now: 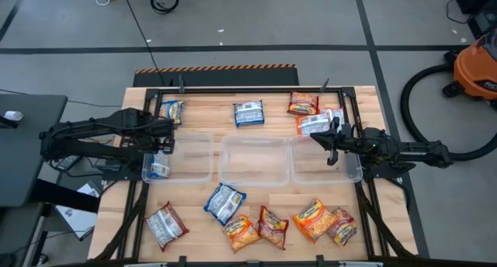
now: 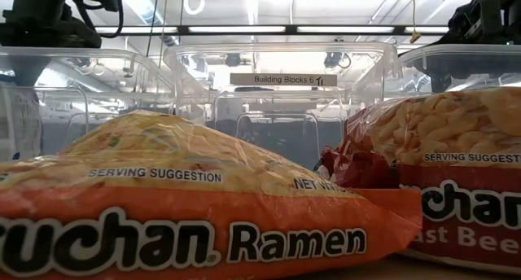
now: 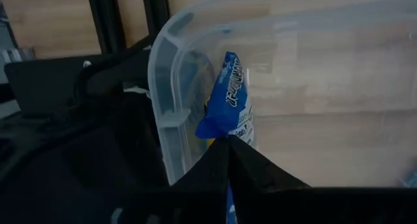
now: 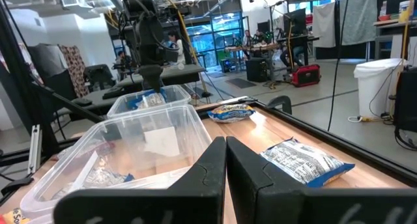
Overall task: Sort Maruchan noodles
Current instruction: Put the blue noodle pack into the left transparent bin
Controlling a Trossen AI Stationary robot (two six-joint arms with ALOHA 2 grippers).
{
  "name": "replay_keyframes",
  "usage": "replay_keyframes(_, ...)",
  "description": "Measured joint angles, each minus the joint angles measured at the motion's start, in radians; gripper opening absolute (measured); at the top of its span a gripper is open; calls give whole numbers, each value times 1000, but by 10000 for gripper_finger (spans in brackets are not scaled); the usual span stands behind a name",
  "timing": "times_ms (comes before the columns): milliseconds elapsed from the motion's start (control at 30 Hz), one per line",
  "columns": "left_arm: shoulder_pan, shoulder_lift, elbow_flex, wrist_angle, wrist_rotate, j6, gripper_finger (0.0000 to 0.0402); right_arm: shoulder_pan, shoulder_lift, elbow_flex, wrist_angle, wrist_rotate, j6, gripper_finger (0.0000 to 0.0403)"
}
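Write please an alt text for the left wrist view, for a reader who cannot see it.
The left pincer, shut, pinches a blue-and-white noodle packet that hangs inside a clear plastic bin. The wooden table shows through the bin's wall.

Three clear bins (image 1: pixel 251 160) in row, mid table (image 1: pixel 202 108). Orange shop vac (image 1: pixel 475 69) w/ black hose on floor, far right. White waste bin (image 4: pixel 379 87) in room beyond.
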Motion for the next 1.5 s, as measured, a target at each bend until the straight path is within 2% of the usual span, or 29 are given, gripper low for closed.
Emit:
replay_keyframes(367,0,0,0,0,-30,82,108,0,0,0,0,0,0,18)
replay_keyframes(567,0,0,4,0,14,82,132,0,0,0,1,0,1,18)
replay_keyframes(700,0,1,83,0,33,71,137,0,0,0,1,1,0,18)
replay_keyframes(800,0,0,184,1,-54,25,137,0,0,0,1,3,-1,18)
replay_keyframes(900,0,0,271,42,-227,5,137,0,0,0,17,3,-6,18)
replay_keyframes(967,12,-1,287,138,-320,31,137,0,0,0,29,3,-8,18)
replay_keyframes(1033,58,3,284,235,-353,98,137,0,0,0,28,3,-11,18)
replay_keyframes(1167,198,83,281,333,-347,277,138,0,20,0,36,3,-32,18)
replay_keyframes(1333,386,230,280,424,-202,558,137,0,39,0,139,1,-35,18)
replay_keyframes(1433,462,321,280,433,-147,607,137,0,39,0,249,0,-35,18)
replay_keyframes(1500,493,373,280,434,-158,599,137,0,39,0,325,-1,-16,18)
